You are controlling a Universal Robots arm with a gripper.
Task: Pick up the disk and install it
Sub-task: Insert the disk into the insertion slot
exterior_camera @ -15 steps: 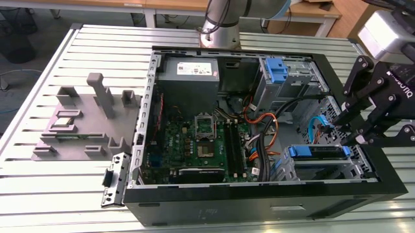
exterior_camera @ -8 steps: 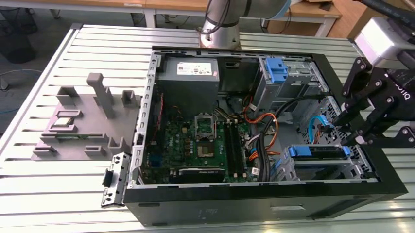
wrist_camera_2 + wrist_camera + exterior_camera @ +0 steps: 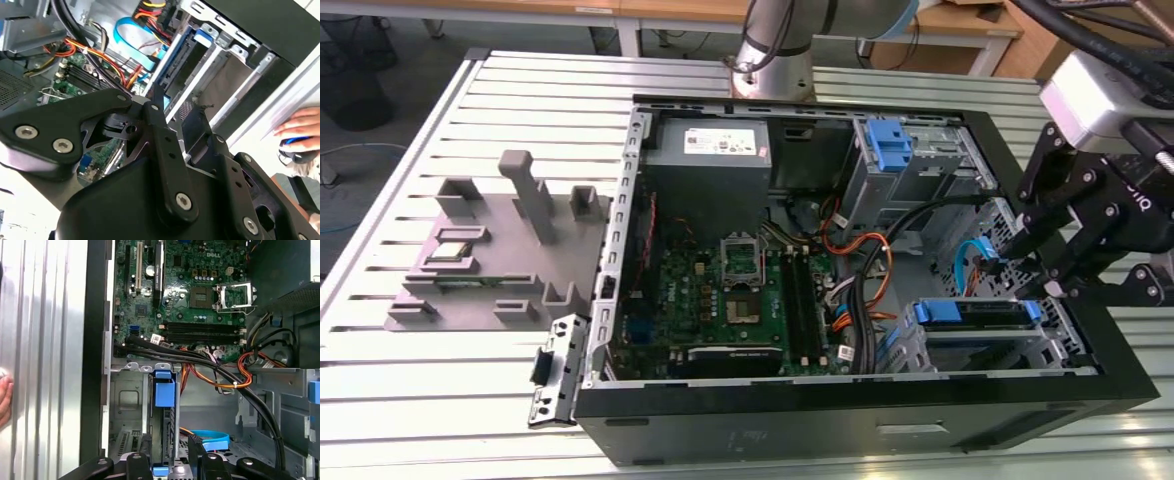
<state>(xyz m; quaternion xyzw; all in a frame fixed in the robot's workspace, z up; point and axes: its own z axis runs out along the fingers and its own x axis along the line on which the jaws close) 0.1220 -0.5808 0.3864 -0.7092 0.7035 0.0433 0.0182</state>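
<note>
The disk [image 3: 970, 314] lies in the drive cage at the case's corner on the exterior view's right, its blue carrier bracket showing at both ends. In the first wrist view the disk [image 3: 169, 432] stands edge-on in the cage under a blue tab [image 3: 165, 392]. My gripper [image 3: 1051, 272] hovers just above the disk's end on the exterior view's right. In both wrist views its black fingers [image 3: 137, 464] stand apart on either side of the disk's edge, so the gripper [image 3: 169, 462] is open. The second wrist view shows the gripper [image 3: 175, 117] close over the cage.
The open computer case [image 3: 854, 400] holds a green motherboard [image 3: 720, 290], a grey power-supply box [image 3: 710, 143], blue brackets [image 3: 887, 145] and loose cables [image 3: 881, 250]. A grey fixture [image 3: 507, 250] sits on the table at the exterior view's left. A person's hand [image 3: 300, 127] rests nearby.
</note>
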